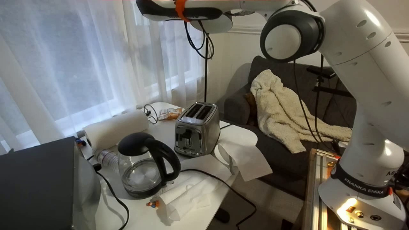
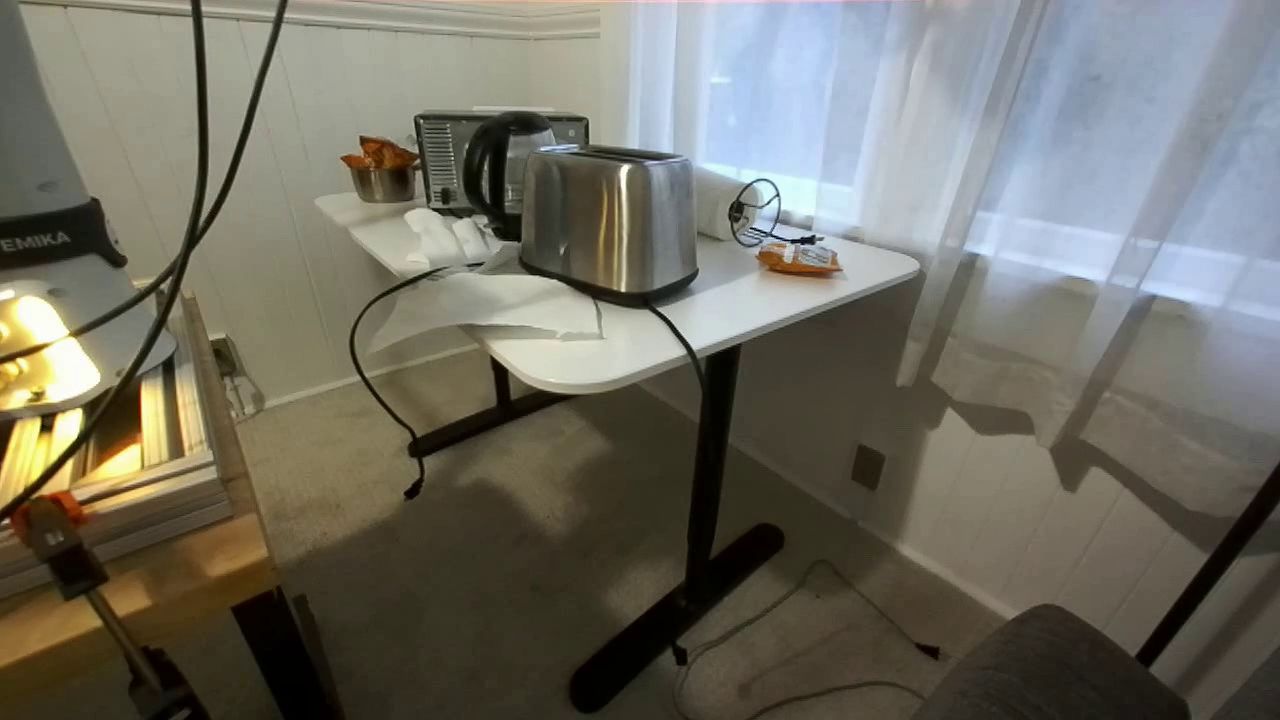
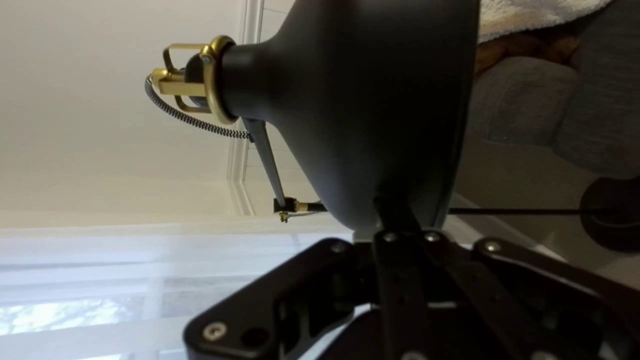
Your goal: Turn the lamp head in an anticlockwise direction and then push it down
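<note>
The lamp head [image 3: 360, 100] is a dark, glossy dome shade that fills the upper middle of the wrist view, which lies sideways. Its brass-fitted neck [image 3: 215, 80] points left and its open rim right. In an exterior view part of the lamp head [image 1: 223, 27] shows behind the arm, above the thin pole [image 1: 206, 70]. My gripper [image 3: 400, 220] is shut, with its fingertips at the outer side of the shade close to the rim; nothing shows between them. I cannot tell whether they touch it. The gripper is out of view in both exterior views.
The white table [image 1: 153, 103] below holds a toaster [image 1: 196, 131], a glass kettle [image 1: 140, 172], paper towel [image 1: 116, 127] and an oven [image 1: 38, 188]. A sofa [image 1: 236, 102] with a blanket stands behind. Curtains [image 1: 80, 57] hang alongside. A cable loop [image 1: 201, 48] hangs from the arm.
</note>
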`<state>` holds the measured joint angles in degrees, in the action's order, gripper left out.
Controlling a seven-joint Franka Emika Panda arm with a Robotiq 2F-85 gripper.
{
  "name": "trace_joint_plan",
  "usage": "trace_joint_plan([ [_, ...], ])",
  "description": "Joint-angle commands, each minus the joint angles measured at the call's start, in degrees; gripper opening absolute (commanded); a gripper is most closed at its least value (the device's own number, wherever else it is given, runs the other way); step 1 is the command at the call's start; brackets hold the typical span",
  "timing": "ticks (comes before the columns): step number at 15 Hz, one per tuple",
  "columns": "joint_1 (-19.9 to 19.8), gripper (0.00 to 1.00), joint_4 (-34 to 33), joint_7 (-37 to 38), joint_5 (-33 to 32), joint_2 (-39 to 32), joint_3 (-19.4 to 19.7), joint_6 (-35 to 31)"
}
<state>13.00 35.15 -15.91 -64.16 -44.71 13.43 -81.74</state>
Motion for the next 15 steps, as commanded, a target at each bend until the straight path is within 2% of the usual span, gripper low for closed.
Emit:
trace_joint_plan([
  [1,0.0,0.00,8.4,-3.1,0.0,5.7,-0.1,1.3],
  [12,0.6,0.00,34.5,-0.9,-0.4,22.3,0.1,3.4],
  [15,0.8,0.00,33.3,4.5,2.7,22.3,-0.6,6.0],
])
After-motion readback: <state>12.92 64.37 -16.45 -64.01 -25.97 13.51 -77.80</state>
